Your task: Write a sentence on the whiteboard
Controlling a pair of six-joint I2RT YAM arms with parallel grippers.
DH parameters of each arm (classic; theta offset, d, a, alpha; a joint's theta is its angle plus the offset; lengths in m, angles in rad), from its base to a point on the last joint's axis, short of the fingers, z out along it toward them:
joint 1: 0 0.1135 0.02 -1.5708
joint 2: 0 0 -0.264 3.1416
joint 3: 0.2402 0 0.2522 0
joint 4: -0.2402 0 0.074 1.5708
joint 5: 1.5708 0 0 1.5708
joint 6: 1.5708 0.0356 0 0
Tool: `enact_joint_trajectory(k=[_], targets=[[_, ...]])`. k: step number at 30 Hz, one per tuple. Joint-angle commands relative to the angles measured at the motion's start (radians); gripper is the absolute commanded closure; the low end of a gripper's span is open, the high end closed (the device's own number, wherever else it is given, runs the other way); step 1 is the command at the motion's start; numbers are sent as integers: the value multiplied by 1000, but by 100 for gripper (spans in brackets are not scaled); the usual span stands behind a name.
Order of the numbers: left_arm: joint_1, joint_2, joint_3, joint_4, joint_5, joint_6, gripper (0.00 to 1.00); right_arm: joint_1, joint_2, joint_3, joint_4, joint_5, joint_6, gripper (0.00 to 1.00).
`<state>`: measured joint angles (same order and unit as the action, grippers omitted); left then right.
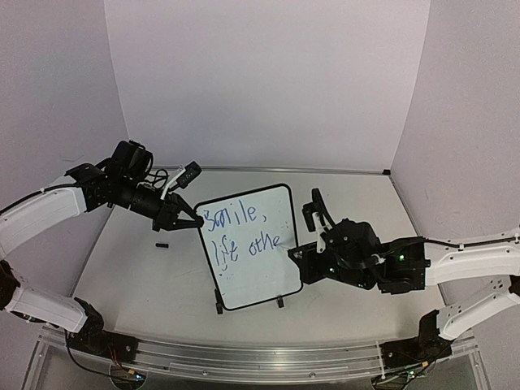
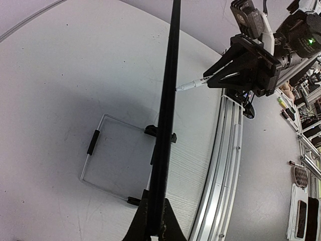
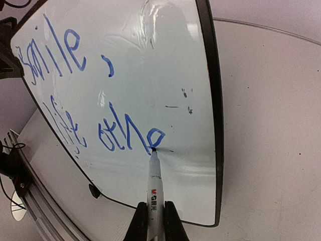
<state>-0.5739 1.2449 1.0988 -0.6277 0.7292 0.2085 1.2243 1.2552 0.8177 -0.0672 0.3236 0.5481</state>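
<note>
Right gripper [image 3: 155,222] squeezed shut on marker [image 3: 153,183] | marker tip touches whiteboard [image 1: 253,280] at end of sentence [image 1: 244,230] | whiteboard lies at 9 o'clock from right gripper, marker's long side points there | left gripper [image 1: 185,218] pinches whiteboard's 9 o'clock edge.

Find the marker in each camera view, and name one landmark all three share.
Top external: the marker lies right of centre, tip on the whiteboard.
Left wrist: upper middle, pointing left at the edge-on board.
Right wrist: bottom centre, tip up against the sentence.
Shared landmark: the board's black frame.
</note>
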Motion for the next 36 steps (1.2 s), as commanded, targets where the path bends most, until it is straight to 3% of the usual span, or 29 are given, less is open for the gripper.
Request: enact_joint_trajectory(k=[1,22,36], targets=[[7,2,10,28,-63,26,100,-3,4,-2,-34,22,21,100],[6,7,11,28,-59,25,100,-3,-106,16,-24,57,-41,100],[6,12,10,27,-60,26,100,-3,-29,80,-2,73,-102,100]])
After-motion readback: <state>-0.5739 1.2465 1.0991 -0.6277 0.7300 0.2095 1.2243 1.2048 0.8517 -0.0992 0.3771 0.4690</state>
